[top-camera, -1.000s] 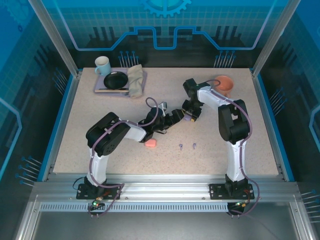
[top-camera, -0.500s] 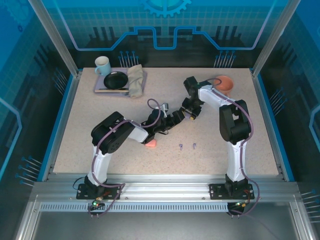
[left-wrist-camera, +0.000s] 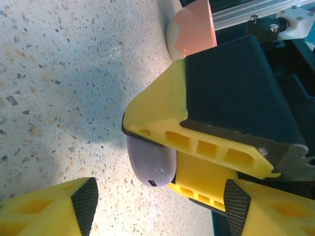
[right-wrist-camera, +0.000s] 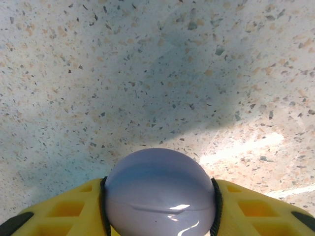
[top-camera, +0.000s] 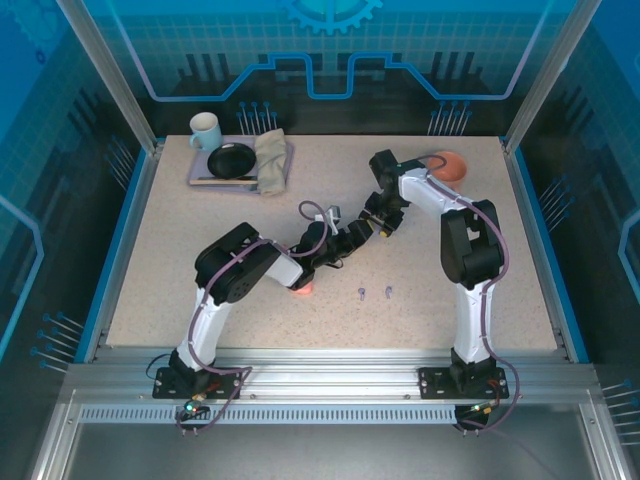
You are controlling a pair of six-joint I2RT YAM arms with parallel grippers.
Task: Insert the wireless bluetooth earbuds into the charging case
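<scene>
Earbuds (top-camera: 361,292), two lilac, lie loose on table (top-camera: 480,300) toward the near edge, well apart from both grippers; right gripper (right-wrist-camera: 160,201) pinches lilac charging case (right-wrist-camera: 160,184) mid-table; left gripper (left-wrist-camera: 160,199) spread wide, empty, just beside that case

table (top-camera: 180,235): speckled beige | walls (top-camera: 330,60): blue printed panels | frame (top-camera: 330,375): aluminium

Both arms extended to mid-table, left claw (top-camera: 354,239) agape beside right claw (top-camera: 382,227), pinched on lilac case (right-wrist-camera: 160,191).
</scene>
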